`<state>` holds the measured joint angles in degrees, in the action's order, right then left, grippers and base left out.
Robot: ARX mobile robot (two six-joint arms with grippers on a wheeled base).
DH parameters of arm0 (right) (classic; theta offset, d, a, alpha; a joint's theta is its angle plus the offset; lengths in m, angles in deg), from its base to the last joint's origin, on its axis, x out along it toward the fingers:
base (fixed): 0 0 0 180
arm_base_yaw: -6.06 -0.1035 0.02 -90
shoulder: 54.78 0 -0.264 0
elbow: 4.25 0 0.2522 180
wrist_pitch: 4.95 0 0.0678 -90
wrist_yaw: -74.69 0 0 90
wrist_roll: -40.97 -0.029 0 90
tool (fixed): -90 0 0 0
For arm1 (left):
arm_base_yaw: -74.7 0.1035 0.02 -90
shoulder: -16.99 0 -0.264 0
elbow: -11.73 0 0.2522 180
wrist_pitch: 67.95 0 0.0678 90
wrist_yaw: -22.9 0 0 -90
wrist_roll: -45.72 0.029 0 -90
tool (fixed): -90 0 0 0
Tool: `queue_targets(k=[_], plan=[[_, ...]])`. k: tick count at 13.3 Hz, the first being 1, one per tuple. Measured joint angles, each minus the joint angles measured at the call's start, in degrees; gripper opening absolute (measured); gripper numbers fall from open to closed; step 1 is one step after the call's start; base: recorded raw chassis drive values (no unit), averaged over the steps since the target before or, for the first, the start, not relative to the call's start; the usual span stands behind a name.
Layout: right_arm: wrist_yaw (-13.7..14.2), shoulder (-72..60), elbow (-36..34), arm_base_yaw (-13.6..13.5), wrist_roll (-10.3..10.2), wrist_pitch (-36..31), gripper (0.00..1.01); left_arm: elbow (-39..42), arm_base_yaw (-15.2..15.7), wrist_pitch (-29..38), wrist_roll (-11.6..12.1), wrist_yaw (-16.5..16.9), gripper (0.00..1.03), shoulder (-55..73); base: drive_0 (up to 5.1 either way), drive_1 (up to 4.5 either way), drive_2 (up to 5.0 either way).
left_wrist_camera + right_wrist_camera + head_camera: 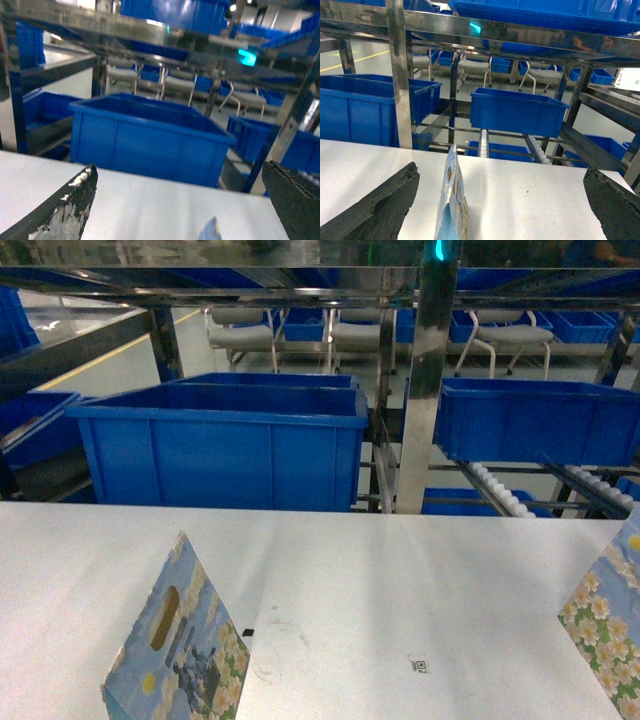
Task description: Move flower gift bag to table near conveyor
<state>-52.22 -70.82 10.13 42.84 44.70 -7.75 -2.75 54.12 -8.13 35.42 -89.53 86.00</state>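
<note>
Two flower-printed paper gift bags are standing on the large matte white surface [400, 570]. The left flower gift bag [178, 650], pale blue with white-and-yellow daisies and an oval handle cut-out, is standing upright at the near left edge of the head view, just beside a small black square mark [248, 631] and a faint ring scuff [278, 645]. The second daisy-printed bag [608, 625] is sitting at the far right edge, partly cut off; a tiny QR-like code [420, 666] is lying between the two.

In the right wrist view that bag [451, 200] is showing edge-on, between the dark worn fingers [380, 210] of the right claw [495, 210], which is spread wide and touching nothing. The left claw [175, 210] is likewise gaping, its scuffed fingers [62, 212] well apart, with only a bag tip [210, 231] peeking in below.

Beyond the surface's far edge, the stainless-steel roller conveyor racking [430, 390] is holding big blue plastic bins [225, 445].
</note>
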Motion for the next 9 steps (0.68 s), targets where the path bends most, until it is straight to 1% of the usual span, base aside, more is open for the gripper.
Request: queue_targets(k=[1,2,3,4,5,6,8,9], plan=[[-0.02,0.0,0.0,0.0,0.0,0.02,0.98,0.39,3.76,-0.7,-0.37,2.71,0.98,-4.87,0.0,0.0,0.0],[-0.02,0.0,0.0,0.0,0.0,0.02,0.98,0.7,7.32,-5.95,-0.48,5.62,0.98,-11.13,0.0,0.0,0.0],[-0.02,0.0,0.0,0.0,0.0,0.02,0.98,0.81,10.99,-13.88,-0.46,8.74,0.98,-19.52,0.0,0.0,0.0],[0.0,0.0,0.0,0.0,0.0,0.02,0.98,0.87,14.05,-22.71,-0.13,10.54,0.98,-29.09,0.0,0.0,0.0],[0.0,0.0,0.0,0.0,0.0,0.02,0.98,0.87,16.11,-31.28,0.31,10.86,0.98,-38.23,0.0,0.0,0.0],[-0.02,0.0,0.0,0.0,0.0,0.04,0.98,0.9,16.31,-32.63,0.44,10.91,0.98,-42.56,0.0,0.0,0.0],[0.13,0.07,0.02,-0.07,-0.22,0.35,0.97,0.87,16.28,-33.57,0.74,11.23,0.98,-42.1,0.0,0.0,0.0],[4.22,3.34,0.07,-3.26,-1.7,5.38,0.83,0.04,19.87,-48.09,4.76,18.88,0.85,-47.52,0.0,0.0,0.0]])
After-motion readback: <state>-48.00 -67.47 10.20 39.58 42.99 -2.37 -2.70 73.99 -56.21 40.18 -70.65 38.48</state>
